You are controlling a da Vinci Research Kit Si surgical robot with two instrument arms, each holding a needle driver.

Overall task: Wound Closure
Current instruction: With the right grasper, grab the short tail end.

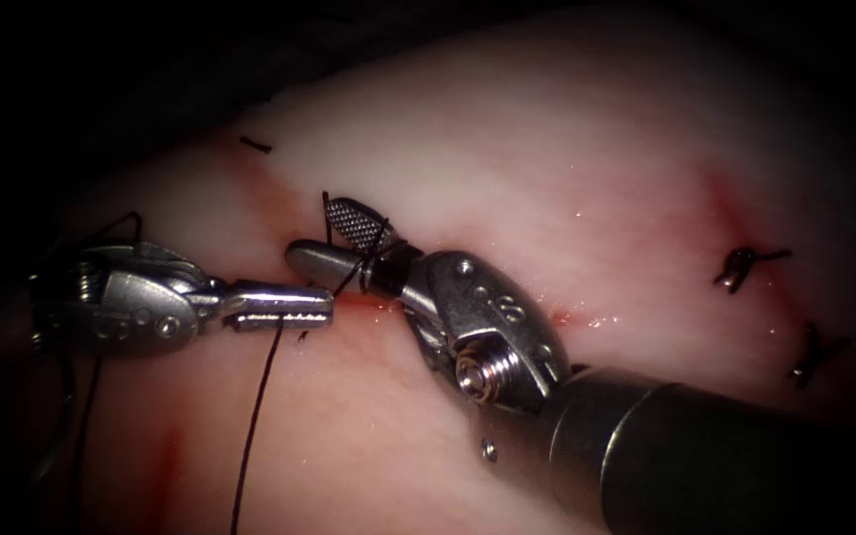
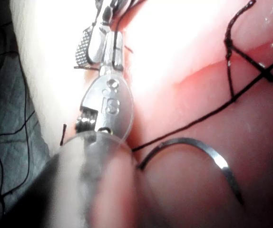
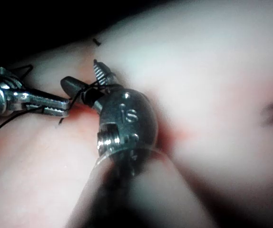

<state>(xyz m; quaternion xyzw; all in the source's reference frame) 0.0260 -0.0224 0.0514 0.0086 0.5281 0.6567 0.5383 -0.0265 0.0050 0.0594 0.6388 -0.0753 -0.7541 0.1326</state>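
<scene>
The left tool (image 1: 321, 307) is coming in from the tissue's left edge with its jaws pressed together, pinching the thread (image 1: 255, 416) about midway along them. From there the strand is hanging slack down toward the tissue's near edge.

The right tool (image 1: 311, 230) is sitting tip to tip with it, jaws spread wide. It isn't gripping anything, though a turn or two of thread is lying around the base of the jaws. Both tips are hovering just over the cut (image 1: 577, 319) where the red fluid (image 1: 374, 305) is pooling.

In the left wrist view the needle (image 2: 198, 152) is lying flat on the tissue (image 1: 567, 139) with neither tool on it. As far as I can tell it's out of the tissue, with the thread trailing off one end. Which side of the cut it's on, I can't say.

Two finished stitches (image 1: 745, 266) are sitting well off near the tissue's right edge, and a cut end of thread (image 1: 255, 146) is lying near the far edge.

Handling-wise, that thread is looking fine, limp and a bit slick from the fluid. It probably wants a firm pinch flat between the jaw faces, not at the very tips, and a steady pull so it isn't fraying. The needle is stiff and light, so the body of the curve seems the safer hold, away from the point and the thread end. The tissue is looking soft and would likely tear under a hard tug.
</scene>
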